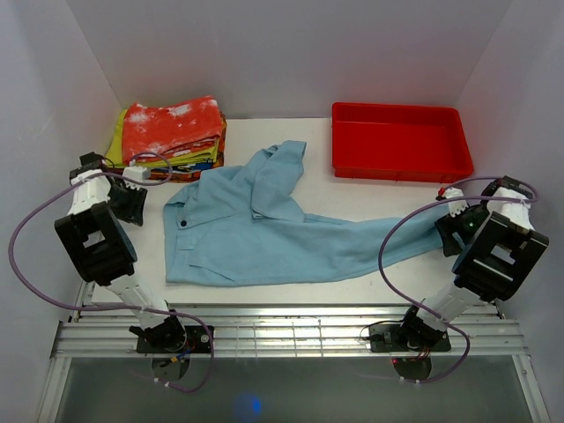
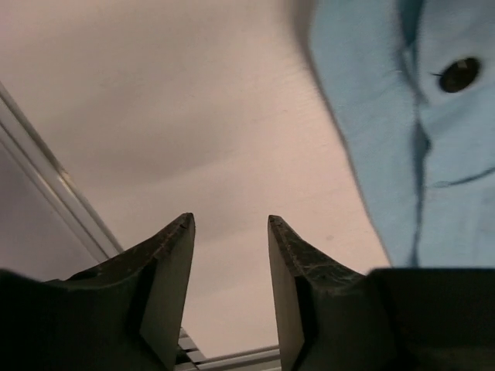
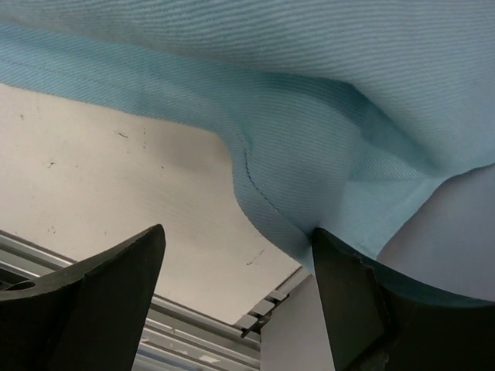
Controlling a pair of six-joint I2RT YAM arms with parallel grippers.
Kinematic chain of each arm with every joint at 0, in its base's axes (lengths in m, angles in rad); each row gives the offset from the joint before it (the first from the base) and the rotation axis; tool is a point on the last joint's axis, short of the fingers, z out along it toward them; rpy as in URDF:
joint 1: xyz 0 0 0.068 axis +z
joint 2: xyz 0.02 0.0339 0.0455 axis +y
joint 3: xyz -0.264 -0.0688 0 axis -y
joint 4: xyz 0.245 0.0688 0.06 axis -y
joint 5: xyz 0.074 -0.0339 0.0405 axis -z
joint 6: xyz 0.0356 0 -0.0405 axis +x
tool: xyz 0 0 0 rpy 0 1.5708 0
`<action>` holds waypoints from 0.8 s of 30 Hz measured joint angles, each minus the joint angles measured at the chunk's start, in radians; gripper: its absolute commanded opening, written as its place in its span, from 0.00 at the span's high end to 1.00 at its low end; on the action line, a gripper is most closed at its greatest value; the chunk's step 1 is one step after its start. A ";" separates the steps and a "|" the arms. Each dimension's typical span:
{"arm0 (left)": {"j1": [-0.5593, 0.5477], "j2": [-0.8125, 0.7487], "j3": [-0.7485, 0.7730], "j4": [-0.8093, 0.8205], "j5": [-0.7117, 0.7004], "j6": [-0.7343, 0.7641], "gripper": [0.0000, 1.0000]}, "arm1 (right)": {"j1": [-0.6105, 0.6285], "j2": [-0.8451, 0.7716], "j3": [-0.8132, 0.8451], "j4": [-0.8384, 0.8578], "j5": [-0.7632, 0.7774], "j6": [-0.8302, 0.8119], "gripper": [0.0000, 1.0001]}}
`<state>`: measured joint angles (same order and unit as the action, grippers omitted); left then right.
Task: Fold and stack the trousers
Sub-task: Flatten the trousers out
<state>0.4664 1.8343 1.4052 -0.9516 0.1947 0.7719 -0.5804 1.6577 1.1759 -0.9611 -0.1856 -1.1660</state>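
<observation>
1. The bench carries everything; its bare pale top looks smooth, so I expect cloth to slide on it easily.
2. The trousers lie across the middle of the bench. The waistband is at the left, one leg runs out to the right, and the other is bent up toward the back. They look light, limp and creased. They will likely sag from any single pinch, so the waistband corners and the leg hems seem the best holds.
3. The red tray stands at the back right, apart from the cloth.
4. A stack of folded clothes sits at the back left, just beside the bent leg.
5. The right hand is spread wide at the end of the long leg. The hem drapes against one finger but is not pinched.
6. The left hand is parted and empty over bare bench, near the waistband.
7. The waistband button marks a thicker, firmer hold.
</observation>
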 measured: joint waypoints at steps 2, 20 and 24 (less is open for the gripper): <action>-0.002 -0.034 -0.001 -0.041 0.056 0.006 0.44 | 0.000 -0.001 -0.024 0.017 0.000 -0.008 0.20; -0.031 -0.153 -0.393 -0.081 0.217 -0.177 0.02 | 0.000 -0.017 -0.127 0.228 0.056 -0.192 0.92; -0.036 -0.140 -0.397 -0.072 0.237 -0.223 0.15 | 0.000 -0.034 -0.127 0.228 0.053 -0.196 0.92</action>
<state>0.4305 1.6939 1.0080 -1.0241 0.4313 0.5488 -0.5804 1.6241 1.0492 -0.7330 -0.1329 -1.3624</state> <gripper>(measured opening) 0.927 0.089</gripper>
